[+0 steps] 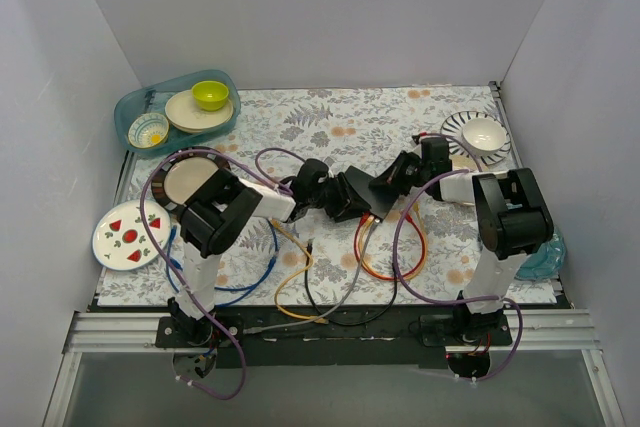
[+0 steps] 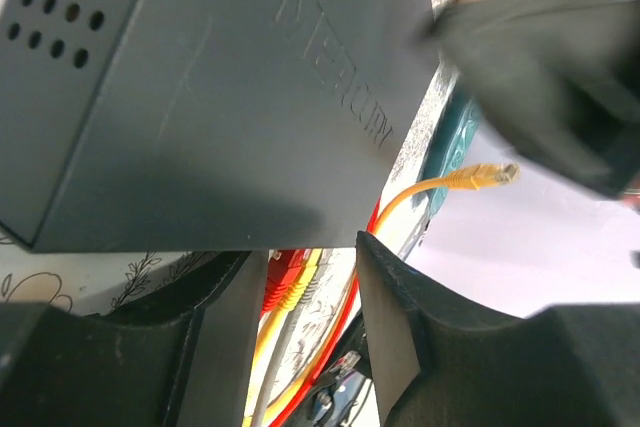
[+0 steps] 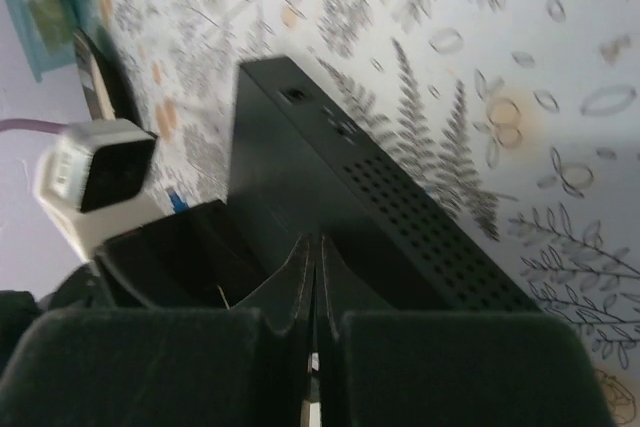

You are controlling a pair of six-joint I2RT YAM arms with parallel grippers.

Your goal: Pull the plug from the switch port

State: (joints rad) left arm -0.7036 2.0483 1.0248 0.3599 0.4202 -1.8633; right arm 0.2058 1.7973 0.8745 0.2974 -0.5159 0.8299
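Observation:
The switch [image 1: 352,197] is a matte-black box in the middle of the table, between the two grippers. In the left wrist view it [image 2: 230,87] fills the top, with an embossed name and vent holes. Red, yellow and grey plugs [image 2: 285,282] sit side by side at its lower edge. My left gripper [image 2: 312,247] is open, its fingers to either side of these plugs, tips at the switch's edge; it also shows from above [image 1: 318,187]. My right gripper [image 3: 318,242] is shut, its tips on the switch's top face [image 3: 330,177], and reaches in from the right [image 1: 380,190].
A loose yellow plug [image 2: 488,176] hangs free to the right. Blue [image 1: 255,267], yellow [image 1: 290,292] and red cables [image 1: 385,252] loop on the near table. A blue basin of bowls [image 1: 175,107], a strawberry plate [image 1: 130,235] and a striped plate with bowl [image 1: 480,135] stand around.

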